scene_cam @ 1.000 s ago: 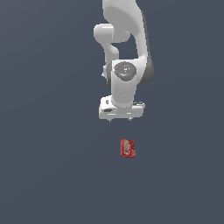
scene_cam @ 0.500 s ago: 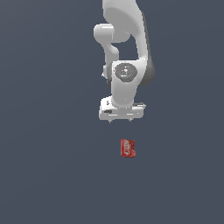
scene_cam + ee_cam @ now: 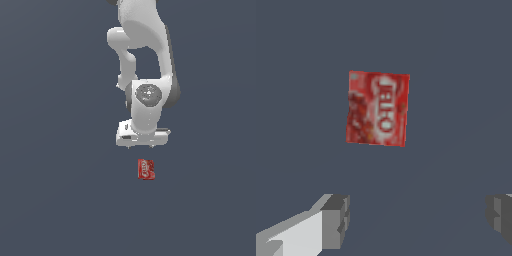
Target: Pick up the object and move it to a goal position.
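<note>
Grey fingertips (image 3: 336, 220) are seen nearest in the wrist view, one at each lower corner of the picture, with a wide gap of bare floor between them; the gripper (image 3: 418, 220) is spread apart and nothing is held. One finger is backed by a white, sloping piece of the hand, while the other is cut off by the picture's edge.

Beyond the fingers, the object (image 3: 377, 108) is shown lying flat on the dark blue-grey floor (image 3: 456, 75). It is seen as a red, nearly square face with white lettering and a darker mottled patch along one side. It is well apart from both fingertips and is not touched by either.

In the exterior view, the red object (image 3: 145, 169) is found just below the gripper (image 3: 143, 146) and slightly toward the exterior view's right of its middle, with a small strip of floor (image 3: 55, 200) between them. The white hand is held level above it. Farther back, the white arm (image 3: 142, 45) is seen rising from the hand through a round grey-capped joint to the top edge of the picture.
</note>
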`<state>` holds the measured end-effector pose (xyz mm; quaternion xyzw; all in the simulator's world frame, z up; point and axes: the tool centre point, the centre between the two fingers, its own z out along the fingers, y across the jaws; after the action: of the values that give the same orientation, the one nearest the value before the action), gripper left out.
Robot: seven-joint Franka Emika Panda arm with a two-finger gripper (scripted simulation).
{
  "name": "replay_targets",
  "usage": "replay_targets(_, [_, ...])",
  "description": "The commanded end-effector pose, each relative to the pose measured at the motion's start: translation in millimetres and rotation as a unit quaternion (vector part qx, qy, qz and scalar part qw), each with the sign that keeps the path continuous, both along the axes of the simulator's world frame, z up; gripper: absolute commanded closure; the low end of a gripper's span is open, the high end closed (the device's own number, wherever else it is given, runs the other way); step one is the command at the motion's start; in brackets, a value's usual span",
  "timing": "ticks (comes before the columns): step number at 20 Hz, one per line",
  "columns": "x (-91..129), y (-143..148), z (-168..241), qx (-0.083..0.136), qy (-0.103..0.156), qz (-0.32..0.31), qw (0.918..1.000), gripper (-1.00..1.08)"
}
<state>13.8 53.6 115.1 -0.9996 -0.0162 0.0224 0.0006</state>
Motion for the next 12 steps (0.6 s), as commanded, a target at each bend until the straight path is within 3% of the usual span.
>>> replay_targets(1, [12.5,5.1,-8.0,-0.001,-0.004,-0.006,1.0000,-0.92])
replay_targets(12, [56.3,25.3,-41.7,-0.001,-0.019,-0.031,0.9993,-0.92])
